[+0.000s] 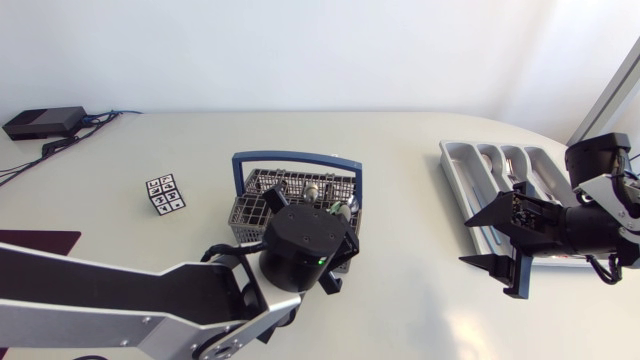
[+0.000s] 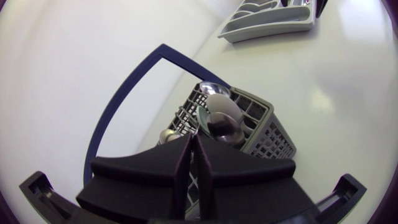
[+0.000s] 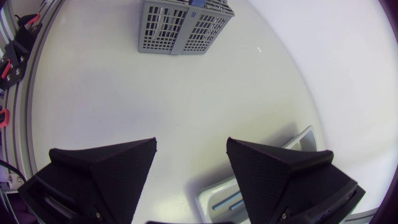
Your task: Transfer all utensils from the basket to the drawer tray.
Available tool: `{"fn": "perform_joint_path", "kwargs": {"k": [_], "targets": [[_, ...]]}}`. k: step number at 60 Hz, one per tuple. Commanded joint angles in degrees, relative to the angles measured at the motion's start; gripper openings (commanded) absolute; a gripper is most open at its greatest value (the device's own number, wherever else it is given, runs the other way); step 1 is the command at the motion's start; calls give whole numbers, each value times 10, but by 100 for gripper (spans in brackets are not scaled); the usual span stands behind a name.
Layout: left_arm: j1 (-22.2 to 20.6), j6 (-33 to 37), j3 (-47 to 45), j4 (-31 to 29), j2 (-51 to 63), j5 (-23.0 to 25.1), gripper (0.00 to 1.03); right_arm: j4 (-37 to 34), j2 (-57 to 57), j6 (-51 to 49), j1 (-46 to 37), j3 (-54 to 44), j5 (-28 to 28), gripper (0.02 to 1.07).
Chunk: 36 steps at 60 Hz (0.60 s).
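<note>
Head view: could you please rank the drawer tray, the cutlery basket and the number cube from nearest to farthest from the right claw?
1. Drawer tray, right beside the open right claw, at the table's right side.
2. Cutlery basket, around mid-table.
3. Number cube, farther left, beyond the basket.
</note>
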Motion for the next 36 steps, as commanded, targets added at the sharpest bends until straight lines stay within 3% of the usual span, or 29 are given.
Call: {"fn": "perform_joint_path", "kwargs": {"k": [1, 36], "targets": [[-6, 5, -23, 7, -4, -10, 4, 4, -7, 14, 8, -12, 2, 84], [-2, 15, -45, 88, -93, -13, 4, 18, -21, 53, 57, -33, 17, 84]]}}
